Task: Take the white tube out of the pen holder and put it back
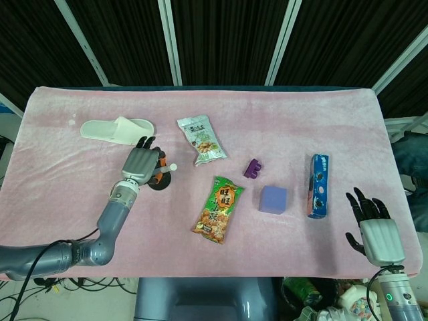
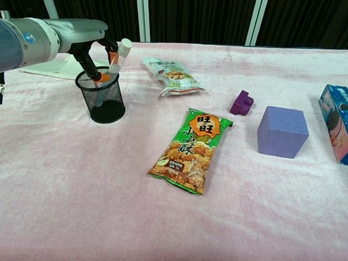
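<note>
One left hand (image 2: pixel 91 43) pinches the white tube (image 2: pixel 115 61), tilted inside the pen holder (image 2: pixel 101 96); right hand (image 1: pixel 376 227) sits spread, holding nothing.

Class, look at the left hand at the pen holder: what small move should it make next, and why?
Probably a short lift straight up. The left hand grips the white tube, whose lower end sits inside the black mesh pen holder and leans on its rim. Raising it should free the tube from the rim before it goes back in.
</note>
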Motion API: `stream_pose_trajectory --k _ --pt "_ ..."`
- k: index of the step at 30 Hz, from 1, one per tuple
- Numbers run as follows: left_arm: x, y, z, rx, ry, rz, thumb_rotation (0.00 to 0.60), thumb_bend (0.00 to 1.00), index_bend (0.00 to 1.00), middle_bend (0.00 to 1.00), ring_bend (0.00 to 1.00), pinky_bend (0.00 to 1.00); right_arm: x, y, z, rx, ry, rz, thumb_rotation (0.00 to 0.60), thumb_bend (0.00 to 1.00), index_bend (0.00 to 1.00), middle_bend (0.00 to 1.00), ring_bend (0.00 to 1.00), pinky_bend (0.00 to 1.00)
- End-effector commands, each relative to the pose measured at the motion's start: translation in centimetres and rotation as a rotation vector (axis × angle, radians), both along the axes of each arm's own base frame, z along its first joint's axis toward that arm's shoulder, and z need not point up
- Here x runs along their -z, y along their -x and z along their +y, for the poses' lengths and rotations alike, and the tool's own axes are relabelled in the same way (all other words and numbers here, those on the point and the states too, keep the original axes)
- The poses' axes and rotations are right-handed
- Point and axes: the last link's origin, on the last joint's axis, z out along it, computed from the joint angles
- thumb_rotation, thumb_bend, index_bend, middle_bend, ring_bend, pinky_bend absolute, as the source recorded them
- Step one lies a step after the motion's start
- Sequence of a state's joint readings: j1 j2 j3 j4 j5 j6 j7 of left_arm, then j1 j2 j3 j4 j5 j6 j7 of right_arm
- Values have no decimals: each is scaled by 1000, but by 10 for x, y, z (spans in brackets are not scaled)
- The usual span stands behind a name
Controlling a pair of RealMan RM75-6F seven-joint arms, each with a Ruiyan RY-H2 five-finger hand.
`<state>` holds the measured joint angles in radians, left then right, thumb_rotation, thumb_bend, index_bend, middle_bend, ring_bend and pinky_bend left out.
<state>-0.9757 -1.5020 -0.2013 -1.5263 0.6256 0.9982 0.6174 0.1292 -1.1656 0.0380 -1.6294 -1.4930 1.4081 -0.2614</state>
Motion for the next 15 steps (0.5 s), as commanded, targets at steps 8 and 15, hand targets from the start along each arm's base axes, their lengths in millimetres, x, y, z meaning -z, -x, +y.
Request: stream_pose_trajectory --k 8,15 --pt "-11 0 1 4 -25 -31 600 453 576 363 18 0 0 0 0 0 0 2 600 157 0 32 181 141" --pt "-22 4 2 7 -40 -44 600 453 577 364 18 0 0 0 0 0 0 2 600 157 0 32 181 141"
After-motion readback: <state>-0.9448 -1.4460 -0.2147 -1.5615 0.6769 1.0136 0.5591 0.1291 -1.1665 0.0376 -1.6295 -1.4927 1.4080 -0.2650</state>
